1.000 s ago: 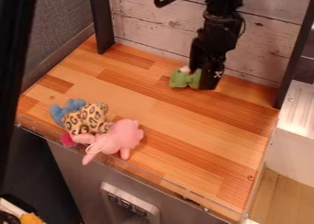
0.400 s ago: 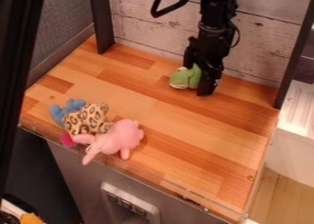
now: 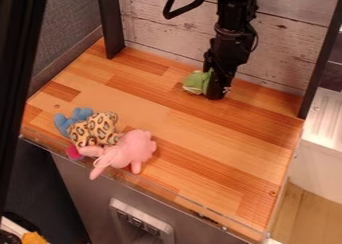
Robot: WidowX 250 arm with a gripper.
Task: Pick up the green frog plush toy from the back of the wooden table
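At one o'clock on the table [image 3: 220, 158], my gripper [image 3: 214, 88], open or closed I cannot tell, meets the toy [image 3: 196, 82] side-on, so a shallow pinch could slip.

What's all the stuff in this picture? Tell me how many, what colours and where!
green soft toy: one, green, back of tabletop, against gripper
pink soft toy: one, pink, front left
spotted and blue plush: one or two toys, can't tell, tan-black and blue, beside pink toy
tabletop: one, orange-brown wood, middle
board wall: one, whitish, behind
posts: two, black, back corners
socket-like panel: one, grey, below front edge
white surface: one, white, right
robot arm: one, black, top
gripper: one, black, beside green toy
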